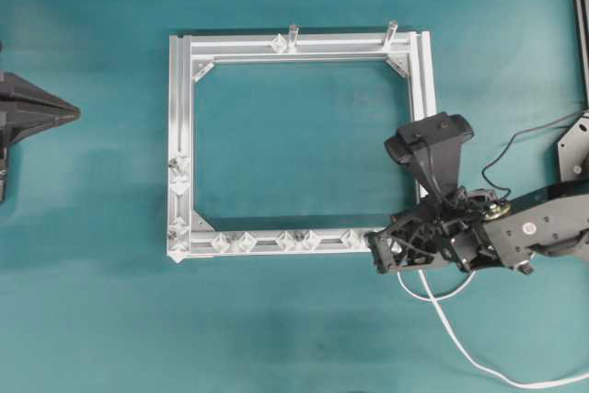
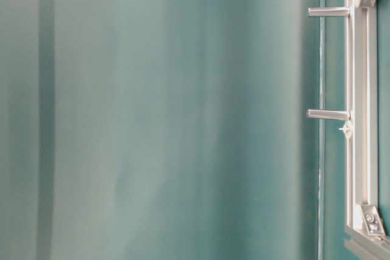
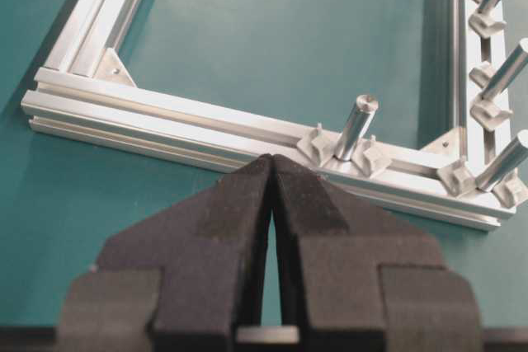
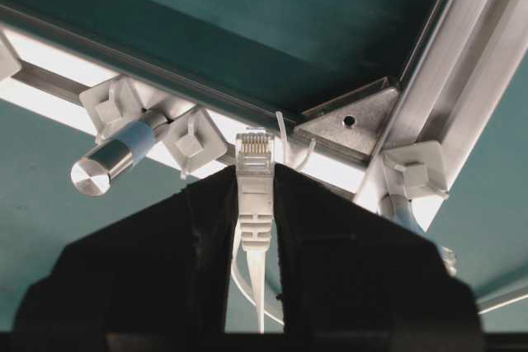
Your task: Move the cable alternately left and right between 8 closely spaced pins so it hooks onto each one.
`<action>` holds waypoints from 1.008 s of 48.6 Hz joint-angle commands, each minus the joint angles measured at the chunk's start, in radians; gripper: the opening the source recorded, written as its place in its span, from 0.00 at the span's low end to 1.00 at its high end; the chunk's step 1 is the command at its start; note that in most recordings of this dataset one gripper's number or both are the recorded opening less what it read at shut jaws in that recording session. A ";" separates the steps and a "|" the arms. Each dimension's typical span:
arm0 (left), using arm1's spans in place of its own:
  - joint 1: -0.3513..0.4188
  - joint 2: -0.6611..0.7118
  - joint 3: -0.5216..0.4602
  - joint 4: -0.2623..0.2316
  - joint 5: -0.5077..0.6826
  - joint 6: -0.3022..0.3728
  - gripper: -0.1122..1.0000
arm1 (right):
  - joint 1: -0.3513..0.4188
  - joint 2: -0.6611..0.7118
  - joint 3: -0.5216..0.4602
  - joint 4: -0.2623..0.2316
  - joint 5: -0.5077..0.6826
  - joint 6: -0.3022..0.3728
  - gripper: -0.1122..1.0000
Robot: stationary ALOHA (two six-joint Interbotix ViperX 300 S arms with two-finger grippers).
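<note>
The right gripper (image 4: 256, 204) is clamped on the cable (image 1: 460, 338) just behind its plug — tip pointing at the frame's (image 1: 179, 135) corner, nearest pins (image 4: 191, 144) just left. The left gripper (image 3: 272, 195) sits closed, empty, far off.

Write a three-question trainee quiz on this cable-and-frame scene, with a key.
1. True or false: the right gripper is shut on the cable.
2. Which corner of the frame, in the overhead view, is the right gripper at? A) top left B) bottom right C) top right
3. Fill in: the left gripper is ____ and holds nothing.

Key: 1 true; 2 B; 3 shut
</note>
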 commanded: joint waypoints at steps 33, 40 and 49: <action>-0.002 -0.003 -0.005 0.002 -0.014 -0.008 0.13 | -0.287 -0.006 -0.023 0.002 -0.017 -0.282 0.24; -0.002 -0.015 0.002 0.000 -0.017 -0.008 0.13 | -0.301 0.028 -0.061 0.002 -0.021 -0.285 0.24; -0.002 -0.028 0.005 0.002 -0.018 -0.008 0.13 | -0.305 0.114 -0.160 0.002 -0.043 -0.310 0.24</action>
